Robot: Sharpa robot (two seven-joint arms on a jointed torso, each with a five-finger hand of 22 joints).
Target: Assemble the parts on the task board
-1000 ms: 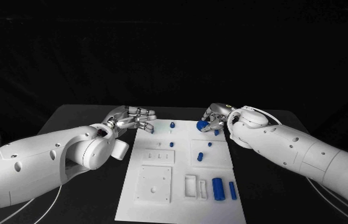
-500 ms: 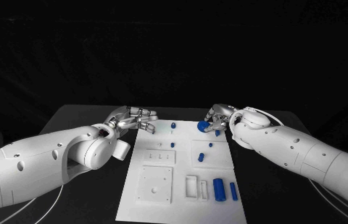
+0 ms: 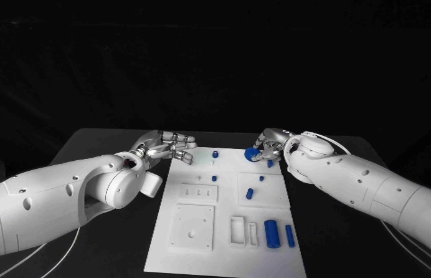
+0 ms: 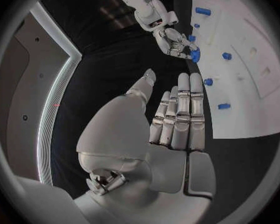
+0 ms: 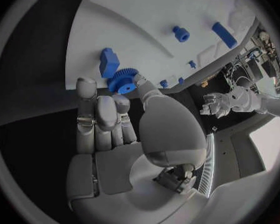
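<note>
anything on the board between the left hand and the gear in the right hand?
Yes, head view: one small blue peg stands on the task board between the left hand and the blue gear the right hand holds; otherwise bare board.

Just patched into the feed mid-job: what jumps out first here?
The right hand holds a blue gear over the far right corner of the white task board. The left hand hovers empty, fingers apart, off the board's far left corner. Two blue cylinders lie near the board's near right edge.
</note>
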